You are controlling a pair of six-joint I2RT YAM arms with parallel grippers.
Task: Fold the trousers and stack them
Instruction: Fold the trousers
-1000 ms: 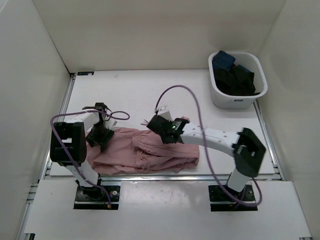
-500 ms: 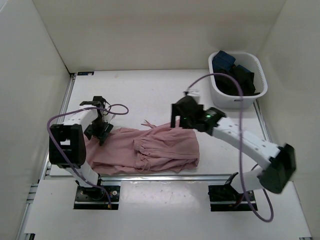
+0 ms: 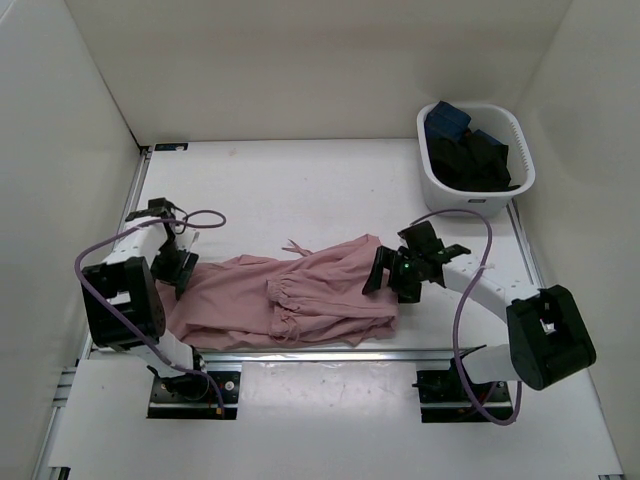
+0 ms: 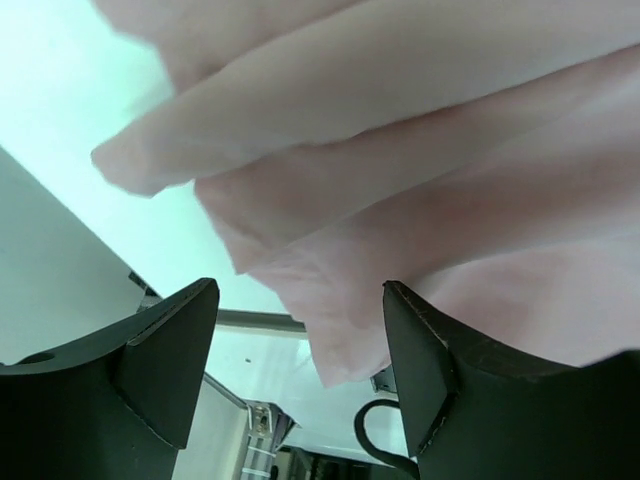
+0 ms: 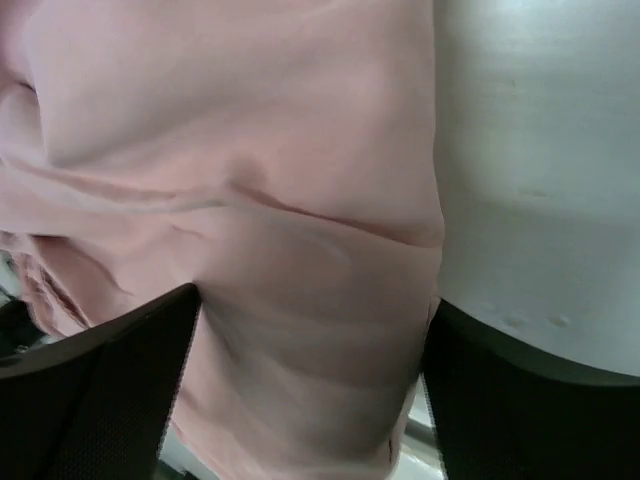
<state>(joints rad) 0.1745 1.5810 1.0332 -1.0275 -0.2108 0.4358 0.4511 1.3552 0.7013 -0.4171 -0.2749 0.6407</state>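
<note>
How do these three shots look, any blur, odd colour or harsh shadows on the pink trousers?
Top view: sharp, evenly lit, the trousers casting only faint shadow on the table. Left wrist view: cloth close and soft, table tinted greenish, the fingers of the left tool dark. Right wrist view: cloth fills most of the frame, slightly blurred, the right tool almost black.
</note>
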